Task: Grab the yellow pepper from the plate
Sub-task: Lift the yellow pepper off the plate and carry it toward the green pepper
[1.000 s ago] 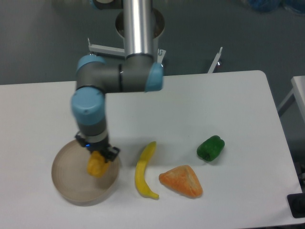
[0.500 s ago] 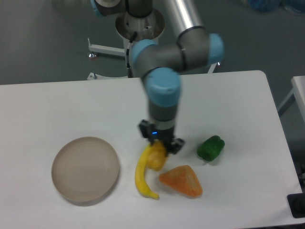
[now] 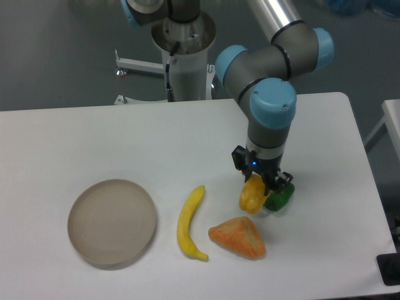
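The gripper (image 3: 257,189) pinches the pepper (image 3: 252,195) between its fingers, holding it toward the table's (image 3: 75,137) right side, just over the green pepper (image 3: 280,199). The plate (image 3: 111,222) near the front left corner lies bare, so the pick looks done.

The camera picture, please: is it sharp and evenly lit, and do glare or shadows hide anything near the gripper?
Camera view: soft overall, fine detail smeared; lighting flat and even, with faint shadows under the banana and plate; no strong glare on the table; the gripper and yellow pepper read clearly, though they partly cover the green pepper.
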Available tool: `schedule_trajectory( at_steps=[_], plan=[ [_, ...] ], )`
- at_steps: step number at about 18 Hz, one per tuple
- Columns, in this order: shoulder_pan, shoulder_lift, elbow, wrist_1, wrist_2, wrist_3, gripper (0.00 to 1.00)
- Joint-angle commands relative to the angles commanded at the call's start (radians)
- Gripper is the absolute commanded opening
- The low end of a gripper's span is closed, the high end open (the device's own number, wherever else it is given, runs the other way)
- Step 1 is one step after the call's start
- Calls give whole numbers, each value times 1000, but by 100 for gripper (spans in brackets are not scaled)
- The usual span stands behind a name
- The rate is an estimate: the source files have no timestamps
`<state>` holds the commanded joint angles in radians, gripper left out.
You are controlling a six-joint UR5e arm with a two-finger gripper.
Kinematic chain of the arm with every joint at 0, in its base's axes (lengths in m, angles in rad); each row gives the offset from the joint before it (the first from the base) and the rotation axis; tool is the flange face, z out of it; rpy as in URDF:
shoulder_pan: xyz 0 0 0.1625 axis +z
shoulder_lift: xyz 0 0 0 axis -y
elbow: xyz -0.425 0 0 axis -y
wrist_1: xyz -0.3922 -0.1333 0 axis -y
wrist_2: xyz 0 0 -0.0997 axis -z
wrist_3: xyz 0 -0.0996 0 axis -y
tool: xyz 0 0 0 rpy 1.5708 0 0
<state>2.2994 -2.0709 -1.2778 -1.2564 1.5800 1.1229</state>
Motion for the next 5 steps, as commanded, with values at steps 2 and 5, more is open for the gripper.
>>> schedule_trajectory(
  at_steps=[2, 5],
  plan=[
    [0, -3, 0, 2, 0, 2, 37],
    [2, -3, 3, 2, 0, 2, 37]
  ],
)
